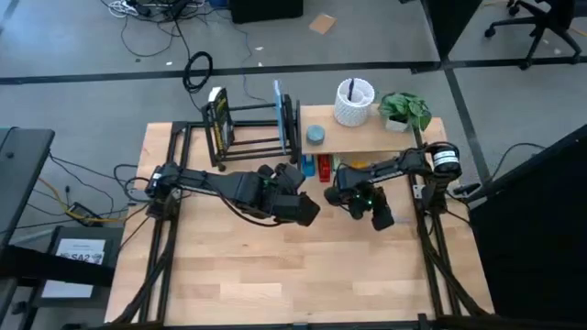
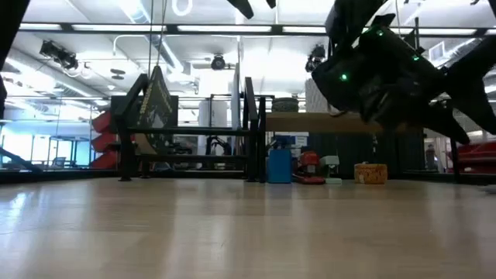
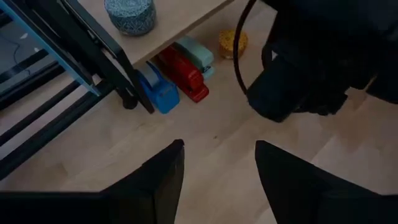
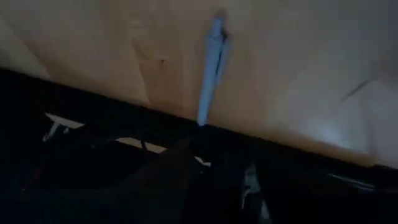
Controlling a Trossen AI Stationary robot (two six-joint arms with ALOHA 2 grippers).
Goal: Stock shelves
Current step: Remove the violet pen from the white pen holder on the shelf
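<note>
The shelves stand at the table's far side: a black bar rack (image 1: 257, 128) and, to its right, a wooden board on black legs (image 1: 367, 139). The board carries a white cup (image 1: 354, 101), a plant (image 1: 405, 110) and a round tin (image 3: 129, 15). Under it rest a blue (image 3: 158, 92), a red (image 3: 185, 78) and a teal dispenser (image 3: 198, 55). My left gripper (image 3: 217, 149) hovers open over bare tabletop in front of them. My right gripper (image 4: 211, 143), raised off the table (image 2: 380, 77) beside it, is near a thin pale blue pen (image 4: 211, 68). The pen lies loose on the tabletop; my right gripper does not hold it.
A small yellow thing (image 3: 232, 42) lies under the board's right part. The two arms' wrists are close together mid-table (image 1: 321, 197). The near half of the tabletop (image 1: 293, 275) is bare wood. Cables (image 1: 197, 66) lie on the floor behind the table.
</note>
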